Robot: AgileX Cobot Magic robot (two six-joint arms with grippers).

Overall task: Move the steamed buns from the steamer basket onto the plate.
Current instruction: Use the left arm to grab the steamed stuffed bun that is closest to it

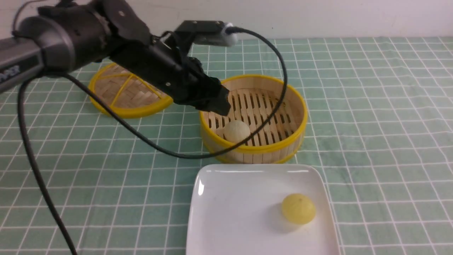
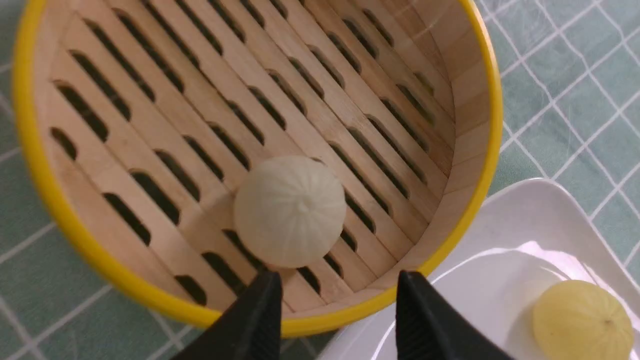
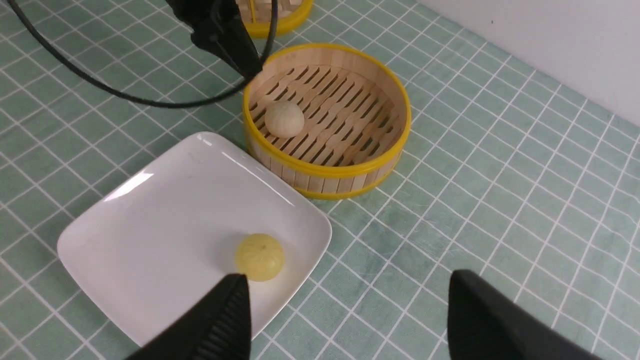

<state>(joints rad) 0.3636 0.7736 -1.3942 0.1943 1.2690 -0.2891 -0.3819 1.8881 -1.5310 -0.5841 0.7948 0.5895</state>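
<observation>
My left fingers (image 1: pixel 220 103) hang over the far left rim of the steamer basket (image 1: pixel 301 117), tilted down toward its floor. They stand apart with nothing between them. In the left wrist view their tips stop just short of the off-white bun (image 1: pixel 236 130), without touching it. That bun sits on the slatted floor in the near left part of the basket, close to the upright wall there, while the rest of the floor, to the right and far side, is bare slats. The black cable (image 1: pixel 106 109) from my left wrist loops out over the basket's right side. From there it runs back across the front of the near wall and trails off to the left over the desk (image 1: pixel 382 117). The plate (image 1: pixel 230 212) lies just near of the basket, its far edge hard by the basket's wall; I cannot tell whether they touch. The yellow bun (image 1: pixel 298 208) rests on the plate's far right part, close to the right edge, and the left half of the plate is smooth white. The flat lid (image 1: pixel 127 106) lies far left, apart from the basket, partly under my left arm. My right fingers (image 3: pixel 220 320) hang spread wide above the plate's near right corner, gripping nothing. Right of the basket and plate, the desk's green checked cloth runs flat to the edge of view.
</observation>
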